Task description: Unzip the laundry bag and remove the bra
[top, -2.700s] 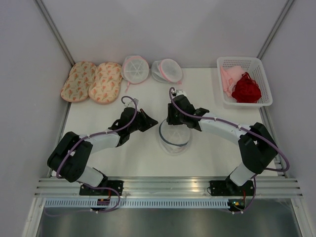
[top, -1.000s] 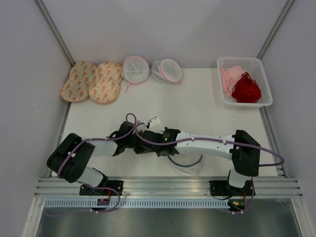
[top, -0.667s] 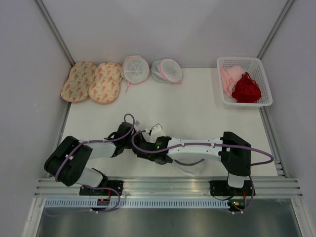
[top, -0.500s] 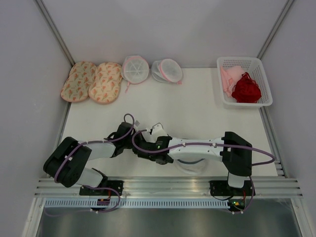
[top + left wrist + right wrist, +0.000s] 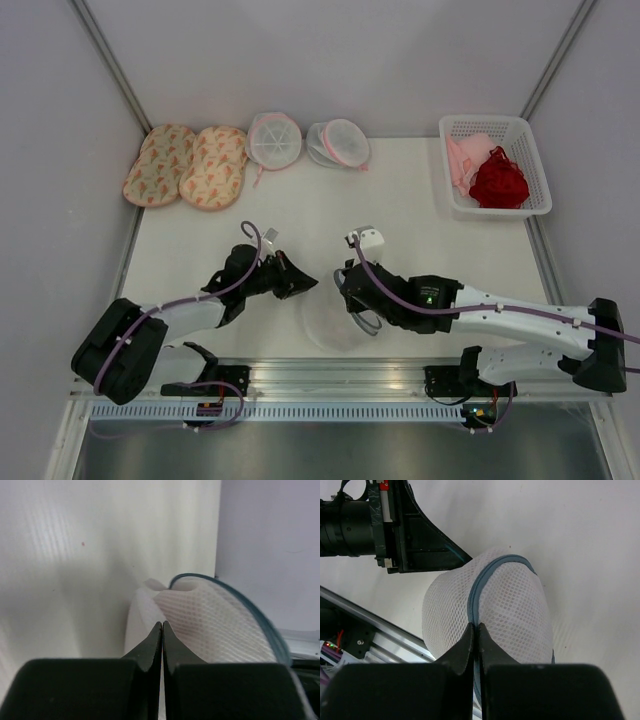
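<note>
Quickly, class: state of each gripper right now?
Left gripper: closed, pinching the laundry bag mesh.
Right gripper: closed on the laundry bag's zipper rim.

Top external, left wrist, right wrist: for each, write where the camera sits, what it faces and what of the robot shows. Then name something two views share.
Top external: fixed above and behind the arm bases, looking down on the table; both arms show.
Left wrist: on the left arm, looking along the shut left end effector at the laundry bag.
Right wrist: on the right arm, looking past the shut right end effector onto the zipper rim; the left end effector shows too.
Shared: both wrist views show the bag's mesh.
</note>
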Robot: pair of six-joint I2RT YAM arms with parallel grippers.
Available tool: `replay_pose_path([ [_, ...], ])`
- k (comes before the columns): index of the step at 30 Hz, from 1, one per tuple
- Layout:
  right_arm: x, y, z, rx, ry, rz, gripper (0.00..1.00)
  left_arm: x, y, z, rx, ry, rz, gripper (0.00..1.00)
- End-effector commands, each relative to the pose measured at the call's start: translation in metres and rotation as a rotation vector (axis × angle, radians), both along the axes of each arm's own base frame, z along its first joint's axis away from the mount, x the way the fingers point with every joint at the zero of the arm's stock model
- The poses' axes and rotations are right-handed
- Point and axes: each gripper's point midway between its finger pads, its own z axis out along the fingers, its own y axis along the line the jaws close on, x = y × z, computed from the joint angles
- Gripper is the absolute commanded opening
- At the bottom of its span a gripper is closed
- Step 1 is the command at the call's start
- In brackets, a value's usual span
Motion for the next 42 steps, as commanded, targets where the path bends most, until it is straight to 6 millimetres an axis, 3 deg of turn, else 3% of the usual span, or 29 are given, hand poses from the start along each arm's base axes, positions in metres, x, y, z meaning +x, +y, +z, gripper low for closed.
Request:
replay_pose_path([
  [1, -0.004, 0.016, 0.001, 0.142, 0.023, 0.066, 0.00, 0.012, -0.008, 0.045, -0.133, -0.082, 0.025, 0.02],
  [10, 0.007, -0.008, 0.007, 0.257, 0.002, 0.037, 0.01, 0.020, 0.004, 0.049, -0.087, -0.065, 0.123, 0.02],
  [14, 0.014, -0.015, 0.008, 0.236, -0.016, 0.009, 0.00, 0.019, 0.008, 0.067, -0.049, -0.092, 0.121, 0.02],
  [15, 0.016, -0.016, 0.008, 0.231, -0.020, 0.007, 0.01, 0.021, 0.004, 0.081, -0.050, -0.107, 0.106, 0.02],
  [20, 0.023, -0.015, 0.007, 0.227, -0.034, -0.002, 0.00, 0.004, -0.003, 0.094, -0.069, -0.067, 0.025, 0.04],
  [24, 0.024, -0.014, 0.004, 0.232, -0.024, 0.010, 0.00, -0.003, -0.011, 0.103, -0.030, -0.246, -0.056, 0.52],
  [25, 0.026, -0.015, 0.004, 0.232, -0.025, 0.006, 0.00, -0.008, -0.015, 0.101, 0.019, -0.321, -0.118, 0.58],
  [34, 0.028, -0.012, 0.009, 0.263, -0.002, 0.036, 0.00, -0.028, -0.031, 0.071, 0.178, -0.591, -0.371, 0.62],
  [38, 0.027, -0.008, 0.010, 0.271, 0.009, 0.061, 0.00, -0.032, -0.027, 0.075, 0.203, -0.800, -0.376, 0.61],
  [39, 0.027, -0.007, 0.010, 0.272, 0.011, 0.064, 0.01, -0.029, -0.025, 0.091, 0.187, -0.897, -0.347, 0.61],
  [42, 0.026, -0.003, 0.009, 0.278, 0.026, 0.082, 0.00, -0.022, -0.014, 0.096, 0.238, -1.010, -0.281, 0.60],
])
